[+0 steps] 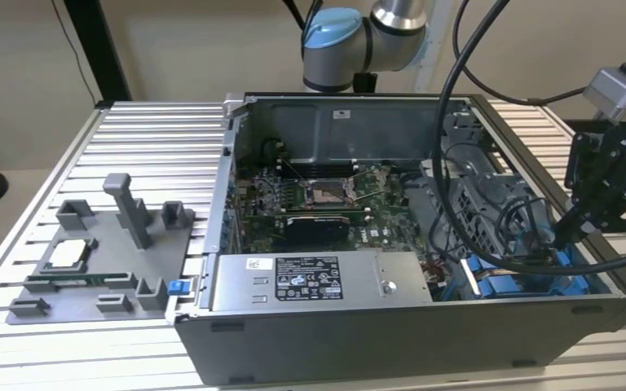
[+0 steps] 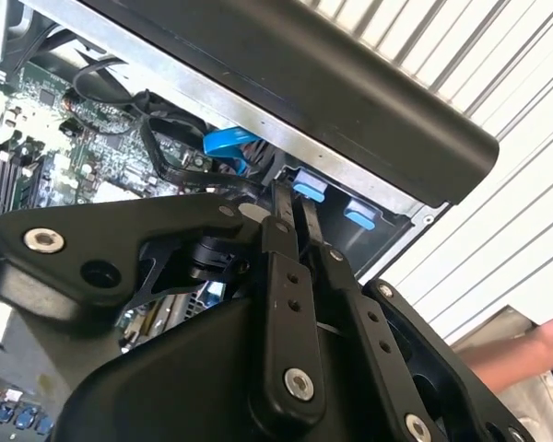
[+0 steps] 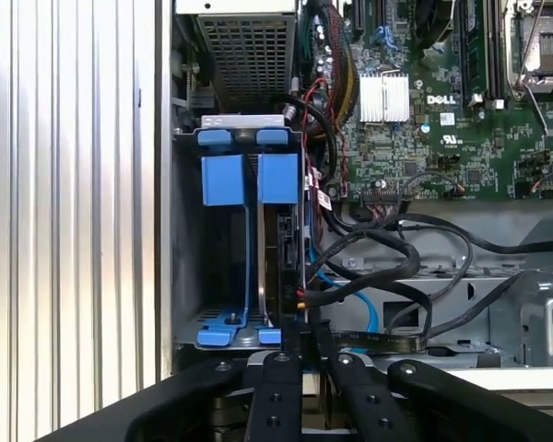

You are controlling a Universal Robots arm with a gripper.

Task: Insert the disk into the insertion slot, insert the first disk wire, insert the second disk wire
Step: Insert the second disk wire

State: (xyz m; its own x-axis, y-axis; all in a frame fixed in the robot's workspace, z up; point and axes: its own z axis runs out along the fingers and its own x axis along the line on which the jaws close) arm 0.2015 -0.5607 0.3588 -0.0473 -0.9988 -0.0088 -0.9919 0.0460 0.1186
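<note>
I think I am at the wire part of the job. The flat silver-grey disk in its bright blue plastic frame [image 3: 281, 239] stands on its edge inside the grey metal slot with blue rails [image 3: 217, 333], so the disk step looks done.

My black gripper [image 3: 301, 330] hangs right at the open end of that slot. In the exterior view it [image 1: 566, 232] is over the case corner at the exterior view's right. My fingers [image 2: 281, 267] are pressed close together. I cannot tell if a plug is pinched between them.

Thick black wires [image 3: 387, 249] and a thin light blue wire [image 3: 350, 299] loop just beside the disk and crowd the way in. I think a plug here would need to go in straight and softly, without catching on those loops.

The grey box with a white sticker [image 1: 313, 281] sits near the slot. The green board [image 1: 324, 204] lies behind that box. A person's hand [image 2: 525, 354] is outside the case.
</note>
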